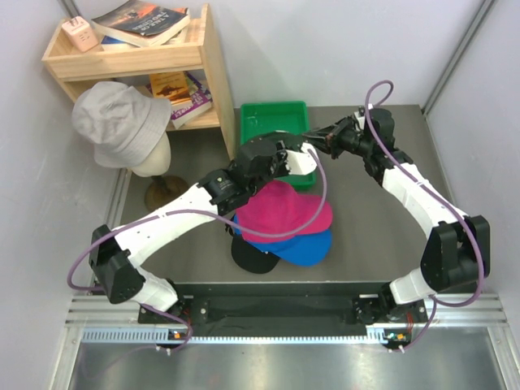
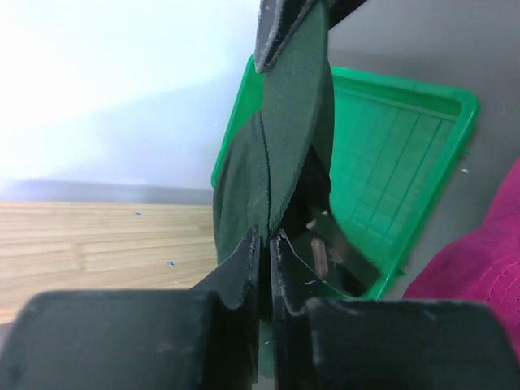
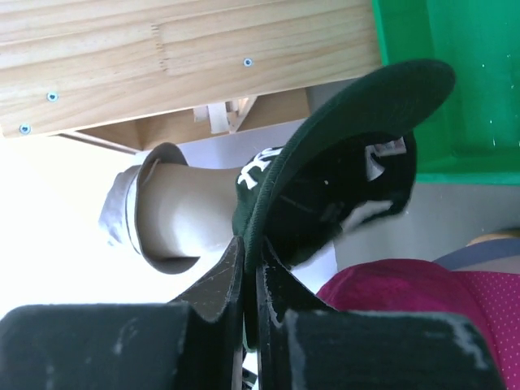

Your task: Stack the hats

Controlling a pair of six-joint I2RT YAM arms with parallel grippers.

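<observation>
Both grippers hold one dark green cap (image 3: 341,146) with a white logo, above the near edge of the green tray (image 1: 272,118). My left gripper (image 2: 266,236) is shut on its fabric (image 2: 284,122). My right gripper (image 3: 250,244) is shut on its rim. In the top view the left gripper (image 1: 276,162) and right gripper (image 1: 315,146) meet there and hide most of the cap. Just in front lies a pile: a magenta cap (image 1: 284,213) on top, a bright blue cap (image 1: 305,248) under it, a black cap (image 1: 253,258) lowest. The lavender and pink caps are hidden.
A wooden shelf (image 1: 138,57) with books stands at the back left. A mannequin head (image 1: 150,166) wearing a grey bucket hat (image 1: 122,122) stands beside it. The tray also shows in the left wrist view (image 2: 390,162), with the magenta cap (image 2: 487,252) at right.
</observation>
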